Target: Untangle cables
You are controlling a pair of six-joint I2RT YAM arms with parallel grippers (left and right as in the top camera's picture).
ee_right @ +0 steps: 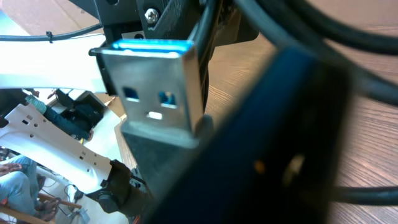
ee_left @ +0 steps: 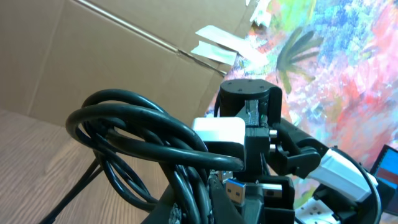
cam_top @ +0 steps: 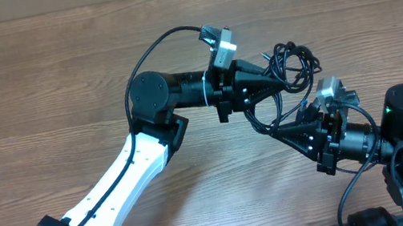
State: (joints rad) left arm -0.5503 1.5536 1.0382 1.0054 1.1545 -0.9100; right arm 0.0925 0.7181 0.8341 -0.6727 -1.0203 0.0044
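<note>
We are reading no brand or label anywhere; the USB plug (ee_right: 158, 87) filling the upper left of the right wrist view is showing bare silver metal and a blue tongue, and any lettering on it is too blurred to read. In that view a second USB plug, close to the camera, is only a dark, out-of-focus mass across the lower right, and the first plug's black housing is running down behind it. The right end effector's fingers are pressed together, and we are taking it as pinching a cord at or behind the plug, but we cannot tell which.

In the overhead view the cables (cam_top: 295, 62) are bunching in loops right of centre over the wooden tabletop (cam_top: 36, 90), just off the tip of the left end effector (cam_top: 274, 85), with strands dropping down and left to the right end effector below it. The left end effector is clamped on the bundle: in the left wrist view, thick black loops are arching across the middle and diving into its fingers at the bottom edge, where the frame is cutting them off. The two tips are sitting near each other.
</note>
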